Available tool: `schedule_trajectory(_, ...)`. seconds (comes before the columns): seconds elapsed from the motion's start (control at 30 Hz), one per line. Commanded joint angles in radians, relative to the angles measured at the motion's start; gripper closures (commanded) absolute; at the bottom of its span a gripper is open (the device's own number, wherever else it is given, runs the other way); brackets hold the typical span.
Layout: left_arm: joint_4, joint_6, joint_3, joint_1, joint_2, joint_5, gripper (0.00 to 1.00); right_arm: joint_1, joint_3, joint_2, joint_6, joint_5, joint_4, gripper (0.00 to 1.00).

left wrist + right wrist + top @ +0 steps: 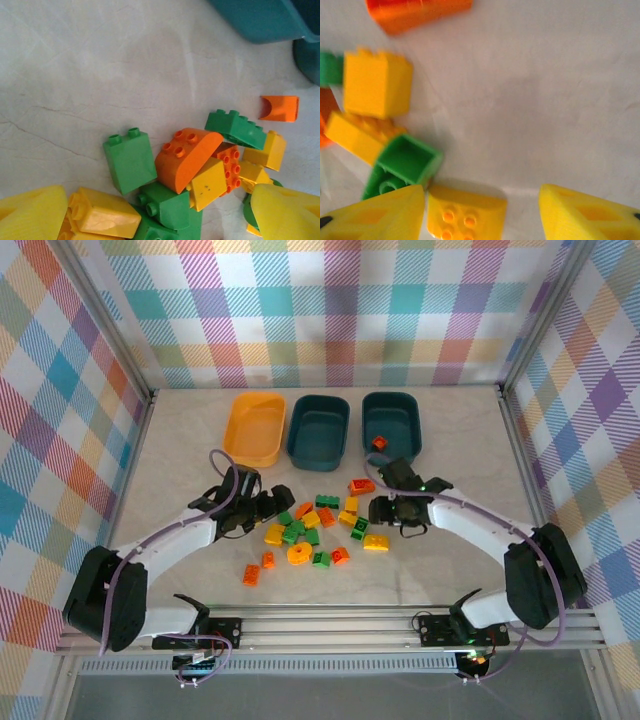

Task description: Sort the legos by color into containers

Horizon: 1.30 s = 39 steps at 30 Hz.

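Note:
The legos [312, 525] lie in a loose yellow, green and orange-red heap mid-table. Behind them stand the containers: a yellow-orange tub [253, 428], a teal tub [318, 426] and a second teal tub [391, 423] with one orange-red lego [379, 442] inside. My left gripper [268, 508] is open at the heap's left side; in its wrist view the left gripper [160, 215] spans a green brick [130, 160] and a rounded orange brick [187, 157]. My right gripper [378, 512] is open at the heap's right; the right gripper [482, 215] has a rounded yellow brick [465, 212] lying on the table below it.
Aluminium rails and checkered walls enclose the table [470, 470]. A few orange bricks [250, 574] lie apart at the near left of the heap. Bare tabletop runs to the right of the right arm and left of the left arm.

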Motion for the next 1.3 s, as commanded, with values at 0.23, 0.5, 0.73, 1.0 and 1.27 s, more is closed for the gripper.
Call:
schedule_trajectory(0.23, 0.042, -0.01, 0.033, -0.02, 0.069, 0.068, 0.08, 0.019, 0.157, 0.12, 0.03, 0.025, 0.09, 0.25)
schedule_trajectory(0.5, -0.018, 0.008, 0.038, -0.019, 0.007, 0.042, 0.07, 0.007, 0.371, 0.339, 0.258, 0.101, 0.093, 0.21)
schedule_trajectory(0.73, -0.043, 0.031, 0.021, -0.019, -0.038, 0.024, 0.06, 0.009, 0.472, 0.469, 0.284, 0.231, 0.037, 0.17)
schedule_trajectory(1.0, -0.035, 0.038, 0.004, -0.018, -0.047, 0.011, 0.05, 0.007, 0.493, 0.536, 0.259, 0.269, 0.01, 0.12)
schedule_trajectory(1.27, -0.025, 0.04, 0.0, -0.019, -0.04, 0.019, 0.05, -0.016, 0.411, 0.495, 0.216, 0.301, 0.002, 0.13)
